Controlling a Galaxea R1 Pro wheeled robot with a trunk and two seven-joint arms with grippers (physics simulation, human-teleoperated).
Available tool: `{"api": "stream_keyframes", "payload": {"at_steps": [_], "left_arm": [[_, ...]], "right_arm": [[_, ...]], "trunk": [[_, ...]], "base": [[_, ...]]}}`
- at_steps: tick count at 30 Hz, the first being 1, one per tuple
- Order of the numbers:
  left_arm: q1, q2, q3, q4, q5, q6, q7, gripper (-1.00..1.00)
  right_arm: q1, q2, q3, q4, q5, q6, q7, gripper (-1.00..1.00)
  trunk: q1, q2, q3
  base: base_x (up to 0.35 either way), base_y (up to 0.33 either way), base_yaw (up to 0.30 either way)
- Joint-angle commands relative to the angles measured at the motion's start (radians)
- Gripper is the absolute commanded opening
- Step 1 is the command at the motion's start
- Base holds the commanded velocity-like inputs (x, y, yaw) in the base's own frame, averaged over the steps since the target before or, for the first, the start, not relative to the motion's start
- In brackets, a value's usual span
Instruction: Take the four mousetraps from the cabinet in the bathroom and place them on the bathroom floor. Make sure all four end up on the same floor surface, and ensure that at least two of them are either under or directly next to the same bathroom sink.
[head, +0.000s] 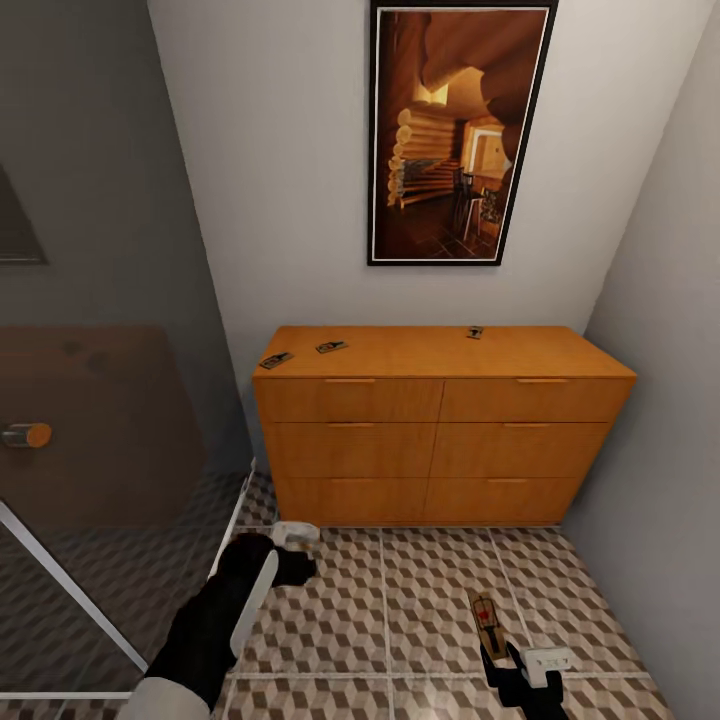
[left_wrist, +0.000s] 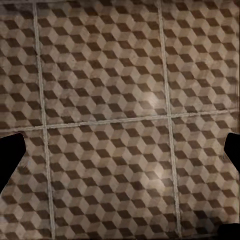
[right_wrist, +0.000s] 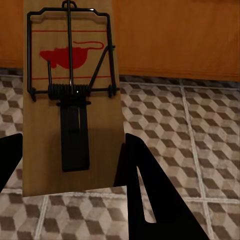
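**Mousetraps: three on the cabinet, one held low over the floor**

Mousetraps are seen in two places. The room is bounded by pale walls, and the bathroom floor (head: 400, 610) is laid in large tiles printed with a brown and cream cube pattern. A glass panel (head: 100, 450) with a white frame stands at the left, and the darker tiles behind it are dimmed. A framed picture (head: 460, 130) of a log interior is hung above the cabinet (head: 440, 440), whose six drawer fronts are shut. Three traps lie on its top: two near the left front corner (head: 276, 360) (head: 331, 347) and one toward the back (head: 474, 332); their details are too small to make out.

The right gripper (head: 497, 655) is cut off by the lower edge of the head view. A fourth trap (right_wrist: 72, 100), with a red mouse print, is clamped between its dark fingers (right_wrist: 145, 195); whether the board touches the tiles cannot be told.

The left gripper (left_wrist: 120, 150) is pointed down at bare tiles, its fingertips (left_wrist: 10, 155) spread wide apart.
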Motion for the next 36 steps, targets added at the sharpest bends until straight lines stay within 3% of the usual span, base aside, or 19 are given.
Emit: {"api": "stream_keyframes", "payload": {"at_steps": [1, 7, 8, 16, 20, 23, 28, 31, 36], "left_arm": [[-0.060, -0.001, -0.001, 0.012, 0.012, 0.015, 0.010, 1.00], [-0.326, -0.010, -0.001, 0.115, 0.014, 0.036, 0.009, 1.00], [-0.414, -0.011, -0.001, 0.140, 0.016, 0.040, 0.008, 1.00], [-0.673, -0.012, -0.001, 0.148, 0.025, 0.050, 0.007, 1.00], [-0.696, -0.010, -0.001, 0.145, 0.026, 0.051, 0.006, 1.00], [-0.700, -0.007, -0.001, 0.207, 0.026, 0.051, -0.013, 1.00], [-0.701, 0.004, -0.005, 0.243, 0.024, 0.050, -0.187, 1.00], [-0.701, 0.025, -0.007, 0.246, 0.022, 0.049, -0.298, 1.00], [-0.701, 0.067, -0.010, 0.243, 0.020, 0.048, -0.359, 1.00]], "right_arm": [[-0.001, 0.000, 0.006, 0.001, -0.011, -0.003, 0.006, -1.00], [-0.001, -0.001, 0.006, 0.001, -0.011, -0.002, 0.004, -1.00], [-0.001, -0.001, 0.006, 0.001, -0.011, -0.002, 0.003, -1.00], [-0.001, -0.001, 0.006, 0.001, -0.011, -0.002, 0.003, -1.00], [-0.001, -0.001, 0.006, 0.001, -0.011, -0.002, 0.003, -1.00], [-0.001, 0.002, 0.007, 0.000, -0.010, -0.002, 0.004, -1.00], [-0.001, 0.008, 0.009, -0.002, -0.010, -0.003, 0.005, -1.00], [-0.001, 0.027, 0.009, -0.002, -0.008, -0.004, 0.006, -1.00], [-0.001, 0.038, 0.011, -0.002, -0.007, -0.005, 0.007, -1.00]], "trunk": [[0.000, -0.001, -0.001], [0.000, -0.001, -0.001], [0.000, -0.001, -0.001], [0.000, -0.001, -0.001], [0.000, -0.001, -0.001], [0.000, -0.001, -0.001], [0.000, -0.001, -0.001], [0.000, -0.001, -0.001], [0.000, -0.001, -0.001]], "base": [[0.000, 0.000, 0.000], [0.000, 0.000, 0.000], [0.000, 0.000, 0.000], [0.000, 0.000, 0.000], [0.000, 0.000, 0.000], [0.000, 0.000, 0.000], [0.000, 0.000, 0.000], [0.000, 0.000, 0.000], [0.000, 0.000, 0.000]]}}
